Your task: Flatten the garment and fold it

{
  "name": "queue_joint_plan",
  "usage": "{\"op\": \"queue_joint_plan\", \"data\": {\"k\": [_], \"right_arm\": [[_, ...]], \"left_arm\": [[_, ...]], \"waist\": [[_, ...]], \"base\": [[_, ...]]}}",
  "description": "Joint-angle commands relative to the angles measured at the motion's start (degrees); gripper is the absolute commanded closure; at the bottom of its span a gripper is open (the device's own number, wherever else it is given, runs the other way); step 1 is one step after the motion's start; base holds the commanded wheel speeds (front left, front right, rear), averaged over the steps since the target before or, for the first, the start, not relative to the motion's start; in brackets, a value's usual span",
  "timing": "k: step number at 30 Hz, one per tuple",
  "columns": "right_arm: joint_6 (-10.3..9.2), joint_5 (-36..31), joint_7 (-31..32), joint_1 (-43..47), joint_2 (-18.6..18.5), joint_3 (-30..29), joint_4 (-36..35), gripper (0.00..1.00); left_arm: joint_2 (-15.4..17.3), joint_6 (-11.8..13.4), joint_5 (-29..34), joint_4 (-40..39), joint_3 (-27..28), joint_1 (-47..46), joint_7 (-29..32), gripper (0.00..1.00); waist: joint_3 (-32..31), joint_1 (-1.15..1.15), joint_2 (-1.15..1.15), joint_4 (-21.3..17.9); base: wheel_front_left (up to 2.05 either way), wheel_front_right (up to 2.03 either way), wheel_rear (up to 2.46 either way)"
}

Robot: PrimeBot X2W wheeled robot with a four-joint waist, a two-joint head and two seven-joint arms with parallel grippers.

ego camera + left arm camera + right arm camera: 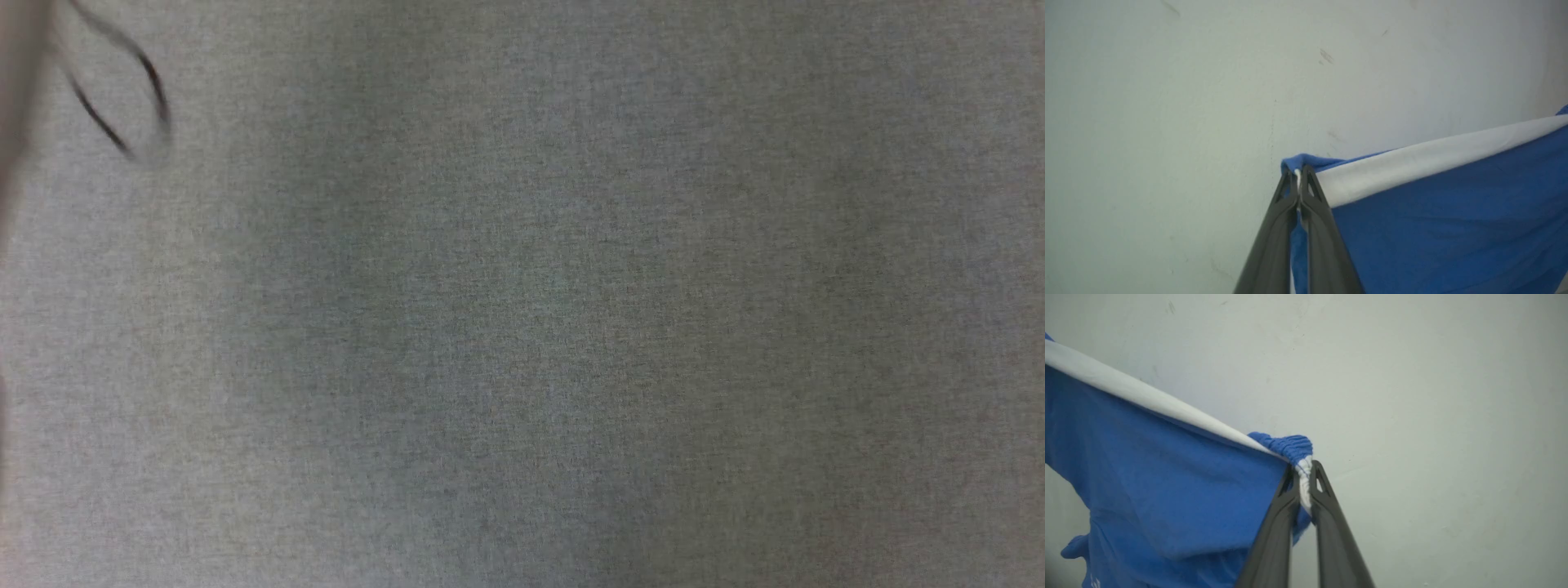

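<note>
The garment (1445, 220) is bright blue fabric with a white band along its upper edge, stretched taut in the air. In the left wrist view my left gripper (1299, 173) is shut on one corner of it, where blue cloth bunches over the fingertips. The right wrist view has my right gripper (1303, 469) shut on the opposite corner of the garment (1167, 490), pinching gathered blue and white cloth. From there the fabric hangs down and to the left, with a faint white print at its lower edge.
A grey woven surface (522, 327) spreads across the head view, with a thin dark cable loop (131, 98) at the upper left. Behind the garment in both wrist views is a pale, lightly scuffed wall (1208, 81).
</note>
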Motion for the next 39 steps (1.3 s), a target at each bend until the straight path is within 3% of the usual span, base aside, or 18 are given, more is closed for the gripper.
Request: {"op": "queue_joint_plan", "data": {"k": [1,7,14,19,25,31,39], "right_arm": [[-0.15,-0.9,-0.3,4.5,0.4,-0.7,-1.6,1.0],[-0.15,-5.1,-0.3,23.8,0.9,-1.5,-10.2,1.0],[-0.15,-7.0,-0.3,47.0,0.2,-4.5,-19.9,1.0],[-0.15,-6.8,-0.3,62.1,-0.2,-5.9,-24.0,1.0],[-0.15,-5.8,-0.3,77.9,-0.7,-8.2,-27.2,1.0],[-0.15,-6.2,0.1,90.2,-0.3,-10.7,-29.9,1.0],[-0.15,-6.7,2.4,103.6,4.8,-16.2,-36.0,1.0]], "left_arm": [[0.2,0.9,-0.9,-0.5,0.8,4.5,-0.8,1.0],[-1.1,2.1,-1.4,-4.1,3.5,22.6,-1.4,1.0],[-0.5,4.0,2.7,-12.2,9.1,48.3,-1.5,1.0],[0.6,5.4,4.0,-16.9,11.0,64.9,-1.5,1.0],[1.9,8.9,3.4,-23.2,13.4,82.0,-1.5,1.0],[3.4,12.3,2.3,-27.4,13.7,92.5,-1.5,1.0],[5.2,14.6,1.5,-31.6,14.3,99.9,-1.2,1.0]], "waist": [[-0.7,-0.03,0.0,-0.1],[-4.7,-0.03,0.0,-0.1],[-11.7,-0.03,0.0,-1.1],[-17.3,-0.03,0.0,-1.7],[-23.1,-0.03,0.0,-1.7],[-26.2,-0.03,0.0,-0.8],[-27.4,-0.03,0.0,0.5]], "base": [[0.0,0.0,0.0],[0.0,0.0,0.0],[0.0,0.0,0.0],[0.0,0.0,0.0],[0.0,0.0,0.0],[0.0,0.0,0.0],[0.0,0.0,0.0]]}}
